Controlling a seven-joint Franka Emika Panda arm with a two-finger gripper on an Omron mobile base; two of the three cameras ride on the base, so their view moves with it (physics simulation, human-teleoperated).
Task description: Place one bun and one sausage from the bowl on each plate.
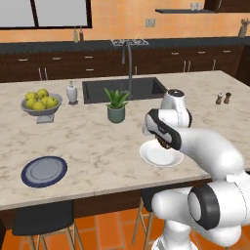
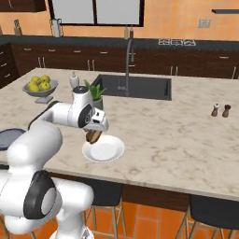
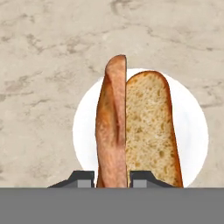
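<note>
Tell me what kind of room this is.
A rendered kitchen, by the look of it: a marble island counter with a sink and faucet, dark cabinets along the back wall, stools tucked under.

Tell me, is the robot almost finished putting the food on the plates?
Not yet. The gripper is shut on a bun, held above the white plate. The blue plate looks bare. Each plate still needs a bun and a sausage.

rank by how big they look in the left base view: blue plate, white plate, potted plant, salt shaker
1. blue plate and white plate: too alike to rank, since the arm hides part of the white one
2. potted plant
3. salt shaker
</note>
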